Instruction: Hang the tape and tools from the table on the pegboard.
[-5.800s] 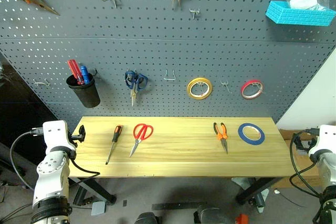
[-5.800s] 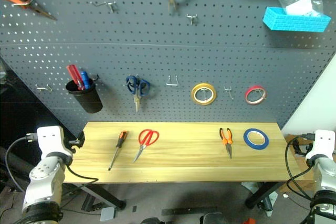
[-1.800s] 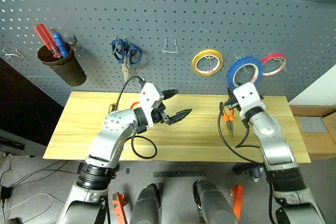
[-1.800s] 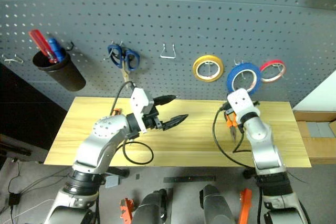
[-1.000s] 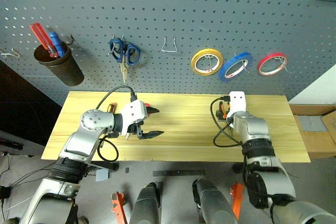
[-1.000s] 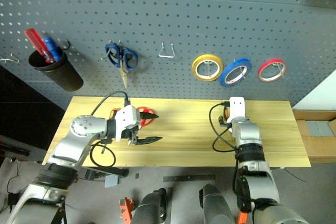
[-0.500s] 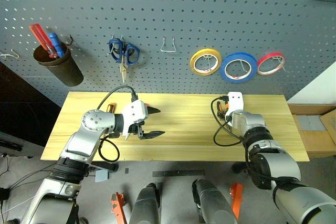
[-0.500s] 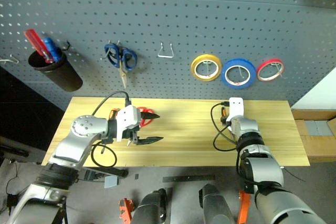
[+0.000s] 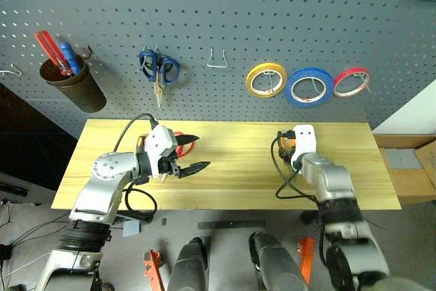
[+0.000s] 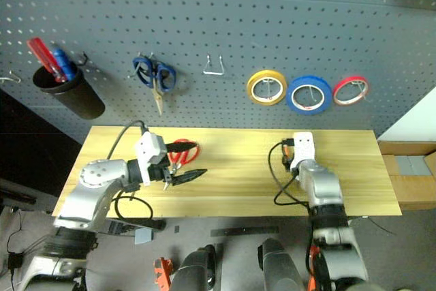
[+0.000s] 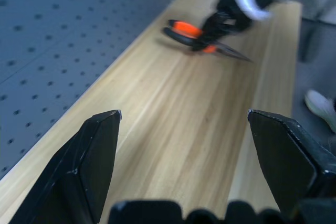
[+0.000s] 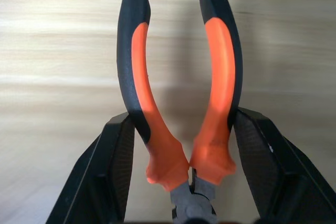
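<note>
Right gripper (image 12: 181,145) newly astride orange-and-black pliers (image 12: 178,98)

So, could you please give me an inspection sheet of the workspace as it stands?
Surface: wooden table, no spills or damage seen.
Job's things: blue tape hangs on the pegboard; red scissors and a screwdriver lie on the table; pliers lie between the right pincer's fingers.
Clutter: nothing else seen on the table; yellow roll, red roll, blue scissors and pen cup hang on the board.
Grippers: left pincer open, beside the red scissors; right pincer closed on the pliers' handles.
Cables: black wrist cable loops over the table.
Surroundings: cardboard boxes at the right of the table.
</note>
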You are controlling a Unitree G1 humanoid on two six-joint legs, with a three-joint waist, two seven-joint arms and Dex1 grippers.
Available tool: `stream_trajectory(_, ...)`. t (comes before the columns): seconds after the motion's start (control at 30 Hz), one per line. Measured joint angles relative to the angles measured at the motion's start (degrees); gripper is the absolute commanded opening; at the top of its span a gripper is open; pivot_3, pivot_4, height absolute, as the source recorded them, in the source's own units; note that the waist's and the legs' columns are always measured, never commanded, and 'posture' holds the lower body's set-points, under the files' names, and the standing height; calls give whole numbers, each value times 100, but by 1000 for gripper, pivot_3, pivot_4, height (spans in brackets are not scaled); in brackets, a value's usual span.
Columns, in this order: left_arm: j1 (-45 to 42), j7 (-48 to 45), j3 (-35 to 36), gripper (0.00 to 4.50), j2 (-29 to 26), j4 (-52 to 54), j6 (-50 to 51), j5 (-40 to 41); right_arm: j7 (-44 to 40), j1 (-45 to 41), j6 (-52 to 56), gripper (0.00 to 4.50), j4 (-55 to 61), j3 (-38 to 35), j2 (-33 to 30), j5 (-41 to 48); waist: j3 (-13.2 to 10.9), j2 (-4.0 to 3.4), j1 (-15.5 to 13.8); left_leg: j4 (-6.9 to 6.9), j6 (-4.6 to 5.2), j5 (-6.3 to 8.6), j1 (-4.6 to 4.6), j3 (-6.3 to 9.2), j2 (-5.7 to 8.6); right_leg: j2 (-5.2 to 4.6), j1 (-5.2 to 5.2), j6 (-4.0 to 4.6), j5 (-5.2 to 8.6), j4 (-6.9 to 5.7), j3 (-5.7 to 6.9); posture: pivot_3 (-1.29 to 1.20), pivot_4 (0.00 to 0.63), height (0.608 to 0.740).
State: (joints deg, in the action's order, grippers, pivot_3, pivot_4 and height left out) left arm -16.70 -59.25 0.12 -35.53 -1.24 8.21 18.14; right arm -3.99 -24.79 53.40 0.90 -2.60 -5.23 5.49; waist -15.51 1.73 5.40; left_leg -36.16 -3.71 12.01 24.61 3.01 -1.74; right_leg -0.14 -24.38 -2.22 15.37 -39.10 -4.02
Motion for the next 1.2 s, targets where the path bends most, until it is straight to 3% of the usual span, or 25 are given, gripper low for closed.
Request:
stream_trajectory(0.17,364,158,464,4151,1,391,212,454,40,860,763,2374,2709,678,528,333,0,0,-5,-16,-1,-2,-2,8,2,2,7,-2,1,-2,4,-103,241,740)
stream_trajectory(0.27,409,370,741,4151,65,511,413,739,71,609,888,2367,3532,933,657,435,0,0,-16,-45,0,-2,-1,9,2,4,19,-15,5,-1,6,-102,240,740)
stream_trajectory(0.37,362,580,975,4151,137,555,525,973,155,-212,841,2366,3651,870,786,472,0,0,-23,-63,0,-2,-2,10,2,5,26,-24,3,-2,6,-97,234,740)
stream_trajectory(0.6,314,815,1346,4151,131,634,647,1146,165,-2378,-47,2359,2284,197,1024,513,1,1,-35,-59,2,0,0,13,2,5,24,-2,-11,-5,13,-65,220,740)
stream_trajectory(1.2,-213,1367,1767,4151,33,1223,1285,1775,349,-3937,-3454,2358,-1282,268,1385,200,1,2,-90,-49,2,0,20,14,5,-2,3,2,-13,-2,22,6,209,740)
